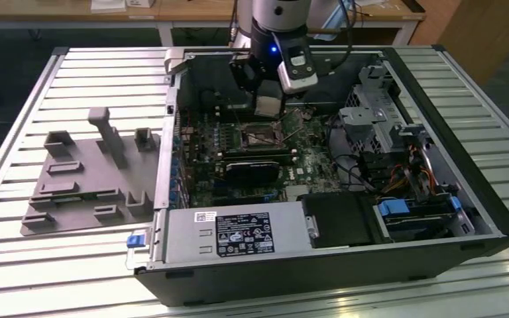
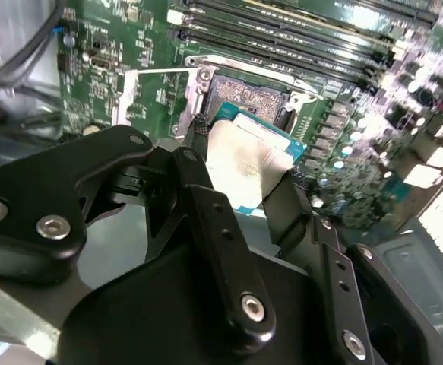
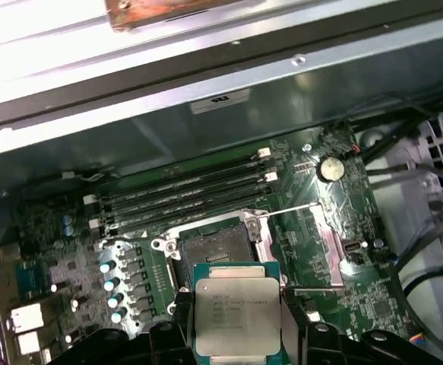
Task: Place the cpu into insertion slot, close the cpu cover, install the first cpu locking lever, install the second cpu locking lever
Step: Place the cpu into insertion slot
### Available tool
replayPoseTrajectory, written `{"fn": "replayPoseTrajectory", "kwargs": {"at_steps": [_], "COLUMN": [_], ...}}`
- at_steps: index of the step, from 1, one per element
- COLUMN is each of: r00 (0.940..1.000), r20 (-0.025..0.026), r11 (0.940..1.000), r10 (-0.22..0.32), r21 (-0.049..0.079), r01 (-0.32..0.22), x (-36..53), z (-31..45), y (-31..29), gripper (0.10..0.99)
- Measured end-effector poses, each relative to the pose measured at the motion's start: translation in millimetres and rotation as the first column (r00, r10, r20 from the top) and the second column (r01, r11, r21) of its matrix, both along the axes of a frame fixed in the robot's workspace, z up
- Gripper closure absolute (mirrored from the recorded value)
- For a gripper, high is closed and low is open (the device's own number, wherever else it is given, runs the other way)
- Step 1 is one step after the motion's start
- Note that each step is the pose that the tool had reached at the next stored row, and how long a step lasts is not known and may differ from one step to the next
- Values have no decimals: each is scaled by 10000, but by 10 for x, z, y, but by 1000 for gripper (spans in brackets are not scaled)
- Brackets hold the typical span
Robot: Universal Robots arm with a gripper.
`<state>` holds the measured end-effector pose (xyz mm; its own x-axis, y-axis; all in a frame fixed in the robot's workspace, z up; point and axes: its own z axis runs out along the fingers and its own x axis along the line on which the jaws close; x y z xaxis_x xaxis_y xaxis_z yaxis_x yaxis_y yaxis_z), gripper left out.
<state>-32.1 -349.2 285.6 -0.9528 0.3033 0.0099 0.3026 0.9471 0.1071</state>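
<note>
My fingers [image 2: 206,205] are pinching the cpu [image 3: 236,318] by two opposite edges, narrowed to its width. My gripper [image 2: 248,158] is carrying it silver top up, hovering just above the uncovered insertion slot [image 3: 217,251], not seated, over the green motherboard [image 3: 77,266] inside the open computer case [image 1: 325,278].

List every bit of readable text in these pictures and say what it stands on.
cpu: lines of print, too small to read.
power supply label: too blurred to read.
white sticker on the case wall: too blurred to read.
Nothing can be quoted.
</note>
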Motion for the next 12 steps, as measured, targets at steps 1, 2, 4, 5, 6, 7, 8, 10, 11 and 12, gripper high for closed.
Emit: {"fn": "replayPoseTrajectory", "kwargs": {"at_steps": [1,2,4,5,6,7,8,10,11,12], "r00": [9998,9994,9974,9959,9940,9918,9894,9835,9801,9764], "r20": [0,0,0,0,0,0,0,0,0,0], "r11": [9998,9994,9974,9959,9940,9918,9894,9835,9801,9764], "r10": [-180,-358,-722,-901,-1098,-1274,-1455,-1809,-1984,-2161], "r21": [0,0,1,2,1,1,1,1,0,0], "r01": [180,358,722,901,1098,1274,1455,1809,1984,2161], "x": [0,0,0,0,0,0,0,0,0,0], "z": [-2,-3,-8,-11,-14,-17,-20,-28,-31,-34], "y": [0,0,0,0,0,0,0,0,0,0], "gripper": [549,549,549,549,549,549,549,549,549,549]}}
